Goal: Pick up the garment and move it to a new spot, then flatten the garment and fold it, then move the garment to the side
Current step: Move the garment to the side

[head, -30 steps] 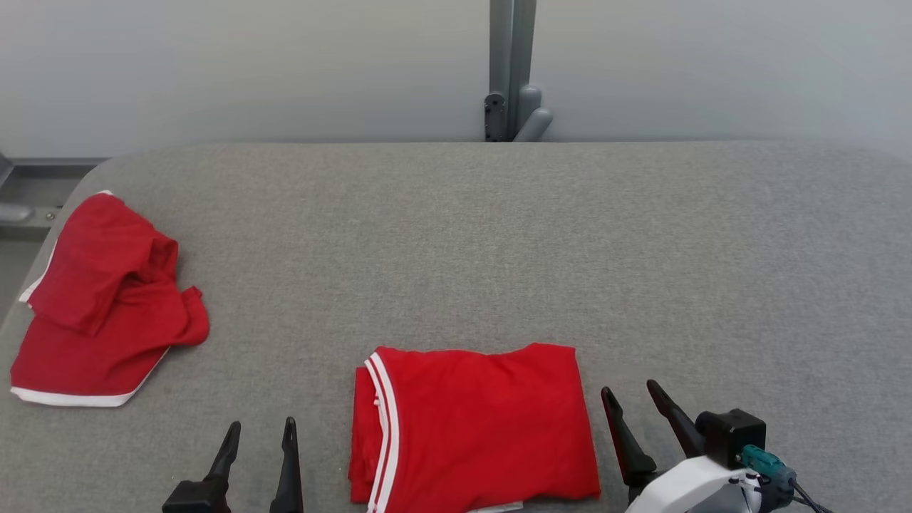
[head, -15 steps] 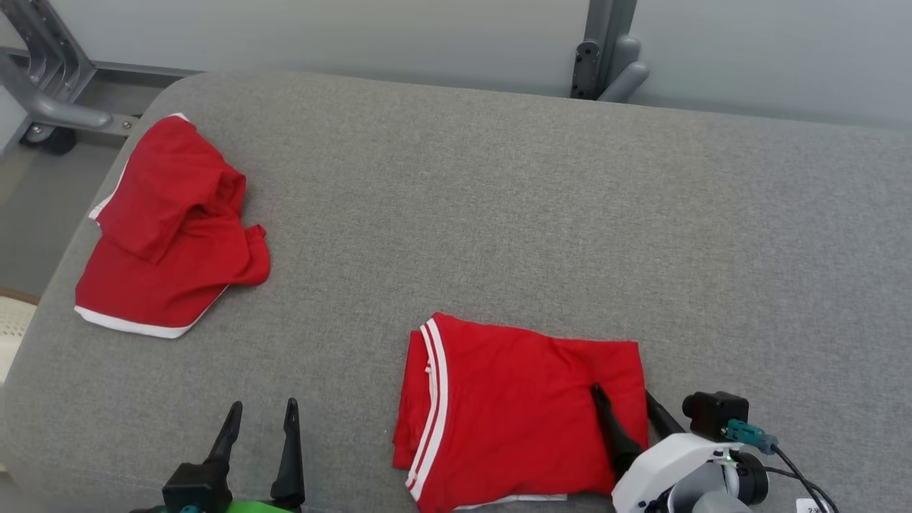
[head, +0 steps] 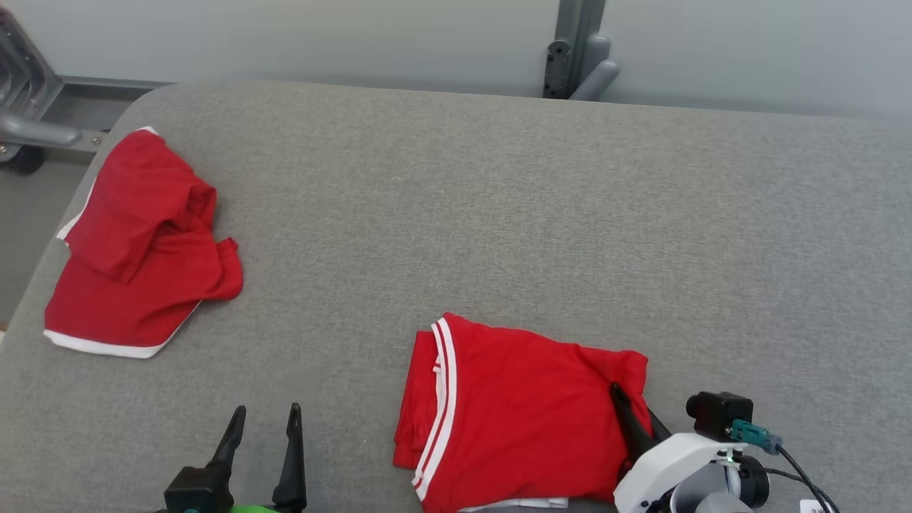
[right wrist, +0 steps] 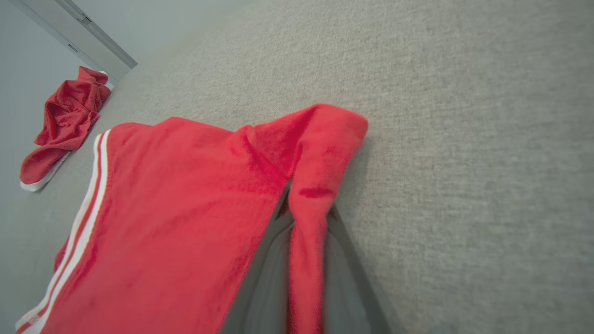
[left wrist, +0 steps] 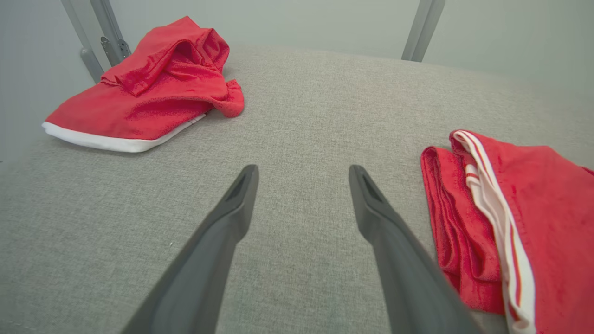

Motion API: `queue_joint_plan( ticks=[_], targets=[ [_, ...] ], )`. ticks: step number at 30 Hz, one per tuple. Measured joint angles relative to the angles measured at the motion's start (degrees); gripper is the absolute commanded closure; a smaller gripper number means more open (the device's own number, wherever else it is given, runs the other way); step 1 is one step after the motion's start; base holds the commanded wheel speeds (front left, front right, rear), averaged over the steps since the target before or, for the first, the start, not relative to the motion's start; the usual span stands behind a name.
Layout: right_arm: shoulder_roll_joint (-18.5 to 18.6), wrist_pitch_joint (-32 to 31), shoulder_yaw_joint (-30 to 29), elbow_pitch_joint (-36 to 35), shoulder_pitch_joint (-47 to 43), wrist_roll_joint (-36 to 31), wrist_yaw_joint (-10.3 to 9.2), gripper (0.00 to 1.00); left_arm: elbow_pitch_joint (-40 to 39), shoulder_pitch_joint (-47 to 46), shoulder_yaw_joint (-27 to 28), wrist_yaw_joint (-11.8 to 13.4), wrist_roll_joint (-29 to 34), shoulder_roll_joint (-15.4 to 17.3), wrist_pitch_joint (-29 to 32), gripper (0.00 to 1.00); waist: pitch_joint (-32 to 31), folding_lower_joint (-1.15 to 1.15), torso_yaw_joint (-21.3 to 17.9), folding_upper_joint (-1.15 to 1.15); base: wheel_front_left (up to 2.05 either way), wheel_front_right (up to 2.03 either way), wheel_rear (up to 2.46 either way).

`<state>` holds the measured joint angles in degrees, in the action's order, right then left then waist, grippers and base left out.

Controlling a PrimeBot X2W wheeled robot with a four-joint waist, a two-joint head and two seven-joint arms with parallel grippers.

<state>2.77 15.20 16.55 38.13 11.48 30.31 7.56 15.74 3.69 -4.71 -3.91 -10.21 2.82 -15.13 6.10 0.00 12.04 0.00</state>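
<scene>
The folded garment (head: 513, 413) is bright red with two thin white stripes along one edge, and the crumpled garment (head: 135, 242) is the same red with a plain white band at its hem. The table (head: 499, 199) wears a flecked mid-grey cloth and the wall (head: 285, 35) is pale grey. The left gripper (head: 266, 412) has black fingers; the right arm's shell (head: 662, 467) is white with a teal plug (head: 749, 432)

right end effector (right wrist: 308, 208) tips: astride garment's right edge | garment near edge: cropped
</scene>
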Motion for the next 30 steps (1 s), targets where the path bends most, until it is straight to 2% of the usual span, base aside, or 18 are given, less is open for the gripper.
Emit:
queue_joint_plan(
  ticks=[7,13,14,21,26,30],
  targets=[
    [0.0,-0.1,-0.5,-0.3,-1.7,-0.7,-0.01,1.00,-0.2,1.0,-0.4,-0.4,-0.9,0.0,0.0,0.00,-1.9,0.00,-6.9,0.00,0.00,0.00,0.00],
    [0.3,-0.1,0.6,-0.8,-1.7,-0.5,-0.02,1.00,-0.3,0.6,-2.1,-0.2,-2.7,0.0,0.0,0.00,-3.2,0.00,-15.6,0.00,0.00,0.00,0.00],
    [0.6,-0.1,1.1,-1.0,-1.7,-0.2,-0.02,1.00,-0.3,0.1,-2.8,-0.1,-3.0,0.0,0.0,0.00,-3.5,0.00,-18.6,0.00,0.00,0.00,0.00],
    [0.5,-0.1,3.3,-1.4,-2.1,0.9,-0.03,1.00,-0.3,-0.9,-4.6,0.0,-3.1,0.0,0.0,0.00,-4.3,0.00,-27.7,0.00,0.00,0.00,0.00],
    [0.5,-0.1,4.1,-1.7,-2.0,1.7,-0.03,1.00,-0.2,-0.8,-5.1,-0.1,-2.5,-0.1,0.0,0.00,-4.4,0.00,-31.3,0.00,0.00,0.00,0.00],
    [1.3,-0.1,6.3,-1.9,0.2,1.0,-0.07,1.00,0.1,-0.8,-5.0,-0.2,-2.0,0.0,0.0,0.00,-4.1,0.00,-31.0,0.00,0.00,0.00,0.00]
  ],
)
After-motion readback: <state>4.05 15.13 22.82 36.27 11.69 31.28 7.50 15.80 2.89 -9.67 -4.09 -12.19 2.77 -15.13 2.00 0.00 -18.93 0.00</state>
